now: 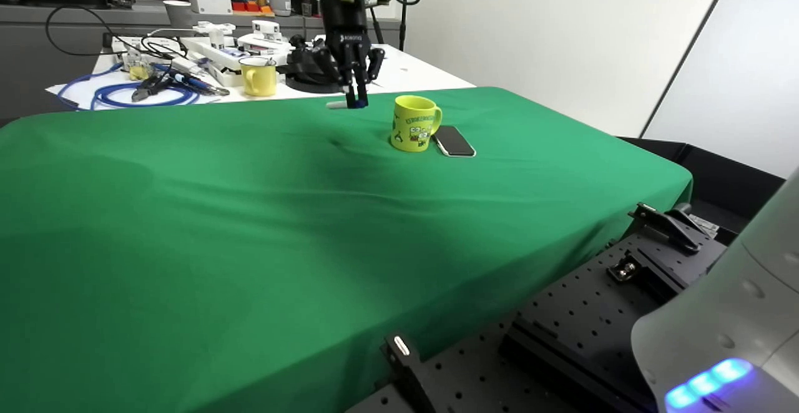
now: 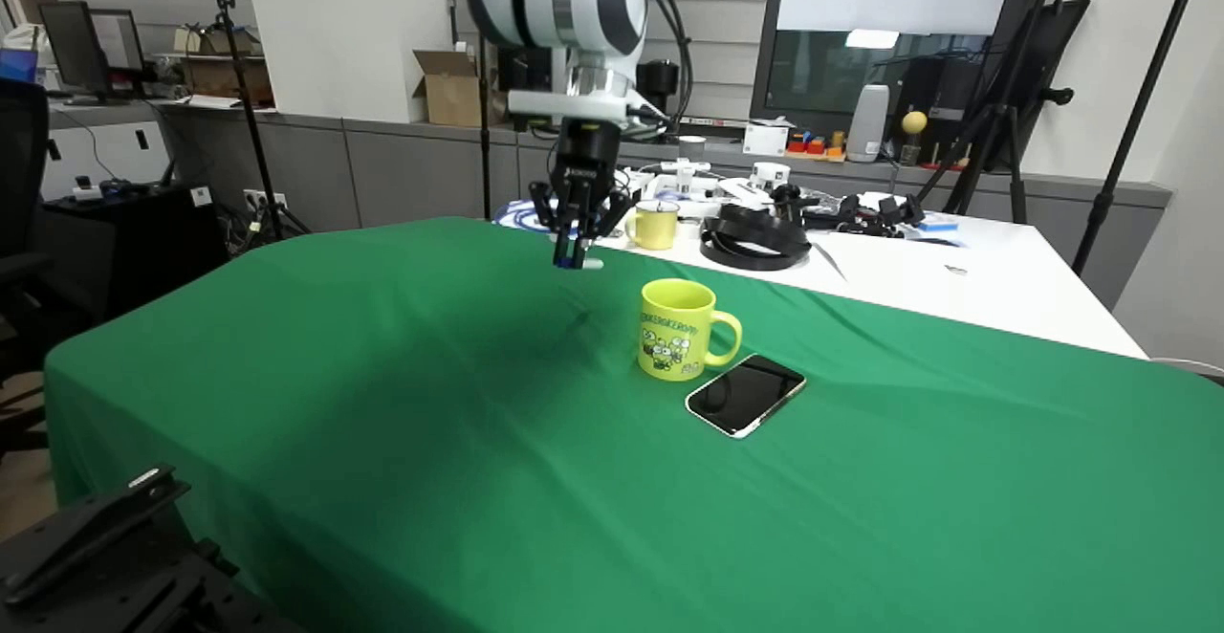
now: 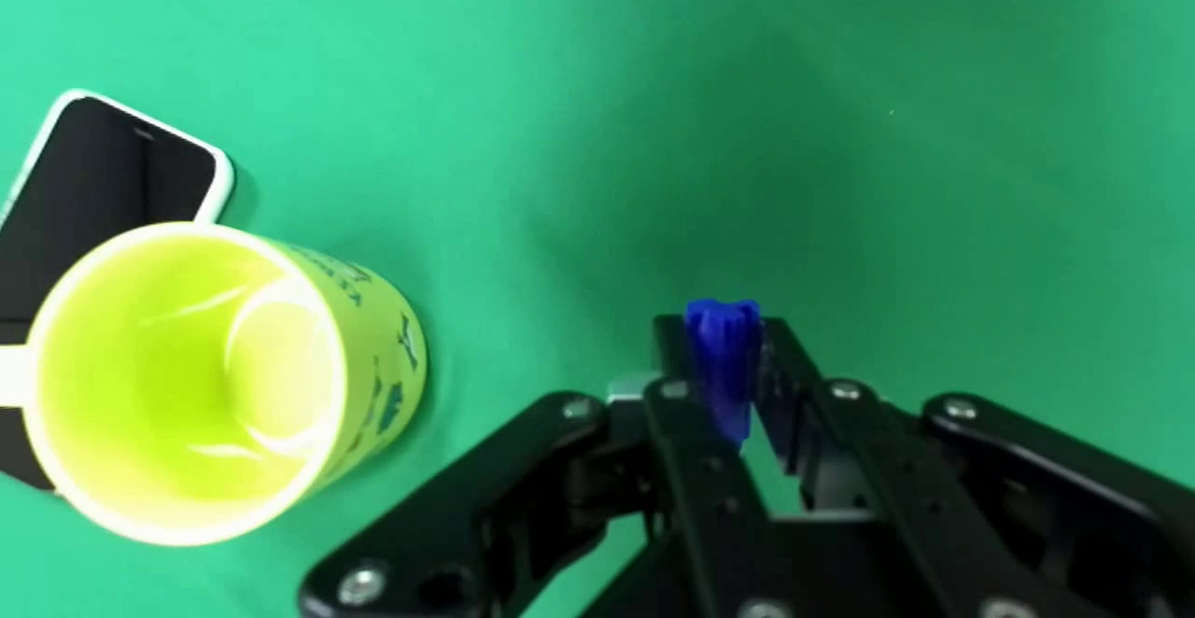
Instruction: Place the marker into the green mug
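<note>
The yellow-green mug [image 1: 411, 132] stands upright on the green cloth, its handle beside the phone; it also shows in an exterior view [image 2: 669, 335]. In the wrist view the mug [image 3: 187, 366] is at the left, open side up, with nothing seen inside. My gripper [image 1: 356, 96] is shut on the marker and holds it above the cloth, to the side of the mug. The marker's white end [image 1: 337, 105] sticks out sideways, roughly level. Its blue end [image 3: 724, 357] sits between the fingertips in the wrist view, where the white part is mostly hidden.
A dark phone [image 2: 746, 396] lies flat right beside the mug. Behind the green-covered table [image 1: 249, 213], a white table holds a paler yellow cup [image 1: 259, 77], cables, a black coil [image 2: 755, 236] and other clutter. My own arm's base [image 1: 718, 344] shows at the near edge.
</note>
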Available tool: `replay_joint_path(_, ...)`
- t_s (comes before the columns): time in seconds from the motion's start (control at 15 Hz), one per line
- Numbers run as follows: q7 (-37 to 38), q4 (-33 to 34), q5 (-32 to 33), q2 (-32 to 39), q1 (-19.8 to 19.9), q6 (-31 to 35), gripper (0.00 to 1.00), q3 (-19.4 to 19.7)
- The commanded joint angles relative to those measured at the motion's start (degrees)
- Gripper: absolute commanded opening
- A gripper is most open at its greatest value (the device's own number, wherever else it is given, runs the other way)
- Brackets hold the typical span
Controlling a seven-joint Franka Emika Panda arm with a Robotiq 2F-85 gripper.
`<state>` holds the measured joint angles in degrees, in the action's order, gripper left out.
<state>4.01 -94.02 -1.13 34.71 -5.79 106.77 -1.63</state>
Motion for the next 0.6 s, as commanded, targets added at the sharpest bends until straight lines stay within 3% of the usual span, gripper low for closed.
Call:
replay_joint_path(0.0, -0.22, 9.35, -3.61, 0.63, 4.35, -14.09, 0.05, 0.66)
replay_joint_path(0.33, 1.36, 19.16, -9.54, 2.75, 10.85, -33.75, 0.05, 2.96)
replay_joint_path(0.53, 3.42, 22.44, -13.62, 4.28, 13.84, -40.49, 0.05, 4.47)
